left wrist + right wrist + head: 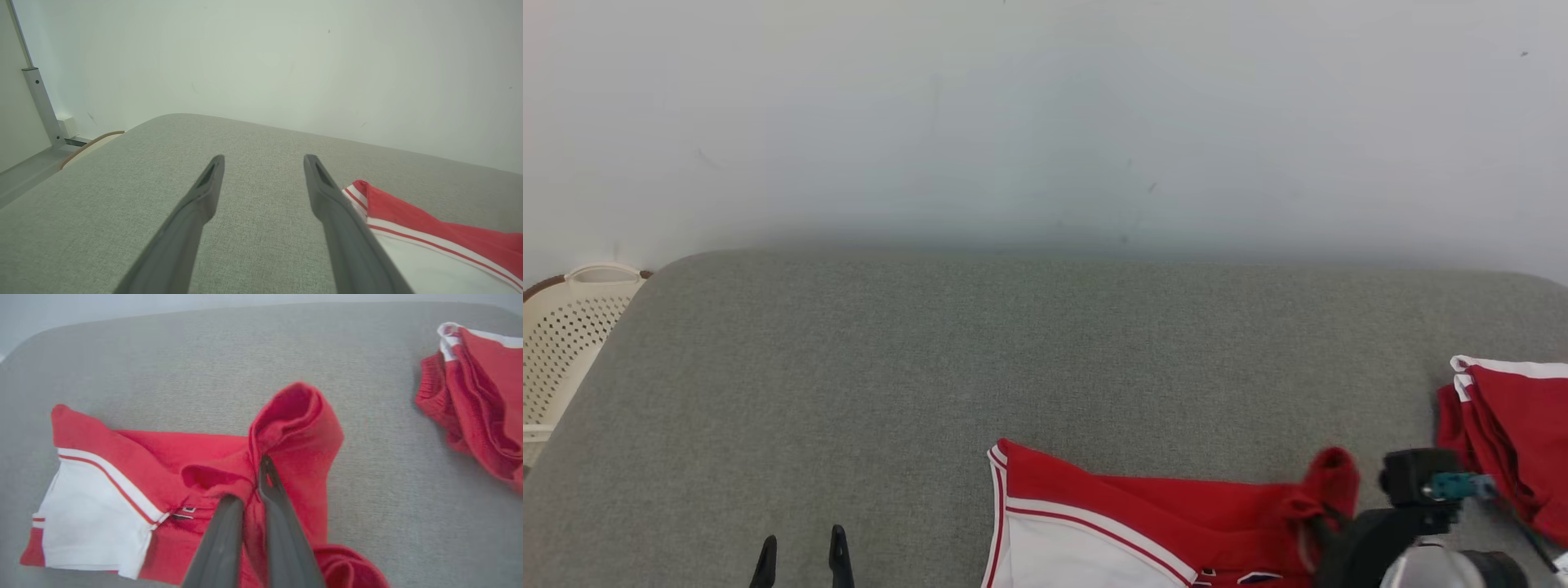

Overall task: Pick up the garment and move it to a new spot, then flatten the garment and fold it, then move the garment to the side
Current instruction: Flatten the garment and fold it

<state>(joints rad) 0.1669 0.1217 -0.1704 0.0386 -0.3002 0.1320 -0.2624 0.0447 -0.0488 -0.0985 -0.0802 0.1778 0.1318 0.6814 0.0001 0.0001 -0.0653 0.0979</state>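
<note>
Two grippers, one doing all the work: the right gripper (249,486) had its jaws pinched almost together on a bunched ridge of red cloth at the right end of the garment (135,465). The left gripper (803,543) hung with its jaws spread wide and nothing between them, low over the bare grey padded surface (931,351), left of the garment's white panel. The garment lay at the near edge of the surface, right of centre in the head view, mostly down on the padding with just the pinched bit pulled up into a peak. My read was the folding step, and the garment looked partly folded already. I'd guess the next move needed the right arm to carry that pinch without the thin cloth slipping out on the way over towards the white panel. The right wrist view gave the pinch properly, plus a small label (186,512) by the white panel. In the head view the arm's own body covered most of the grip, but that view had a pale perforated basket (564,343) off the left edge. A second red garment (1511,433) sat bunched well apart on the right, and the left wrist view caught the striped corner beside its right finger
</note>
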